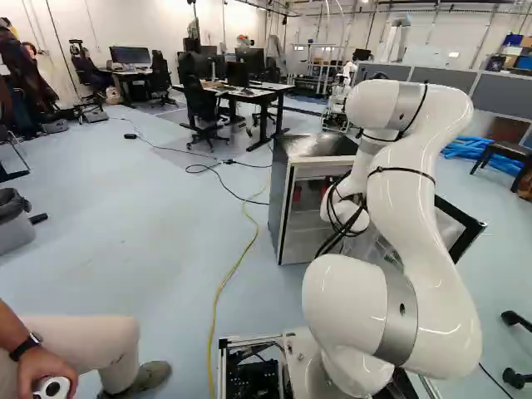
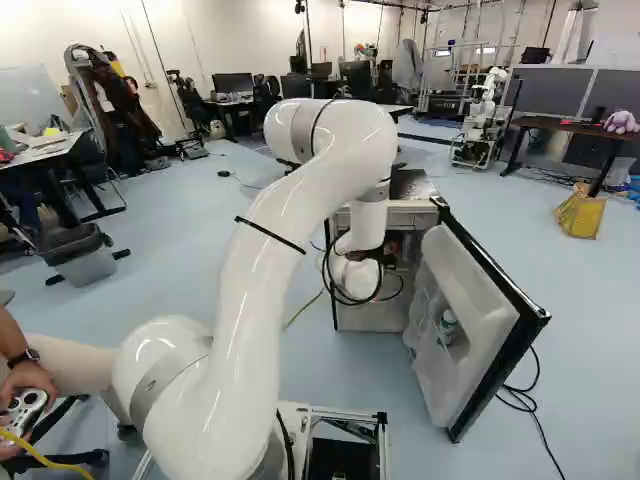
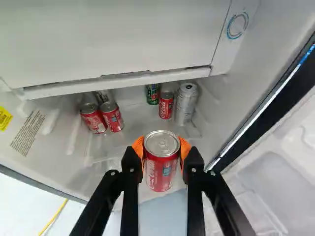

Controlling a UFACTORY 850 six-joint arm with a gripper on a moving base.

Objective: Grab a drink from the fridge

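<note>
A red drink can (image 3: 160, 173) stands between the orange pads of my gripper (image 3: 162, 147), which is shut on it from two sides in the wrist view. Beyond it, inside the open fridge (image 1: 280, 204), two red cans (image 3: 93, 119) (image 3: 113, 118) lean together to one side. A green can (image 3: 152, 94), a smaller red can (image 3: 166, 105) and a silver can (image 3: 186, 104) stand deeper in. Both base views show the arm's wrist at the fridge opening, with the gripper hidden behind it.
The fridge door (image 2: 448, 262) hangs wide open beside the arm, with a bottle (image 2: 447, 327) in its shelf. Above the cans is a white compartment panel (image 3: 113, 39). A yellow cable (image 1: 227, 278) runs along the floor. Another robot (image 2: 484, 115) stands farther back.
</note>
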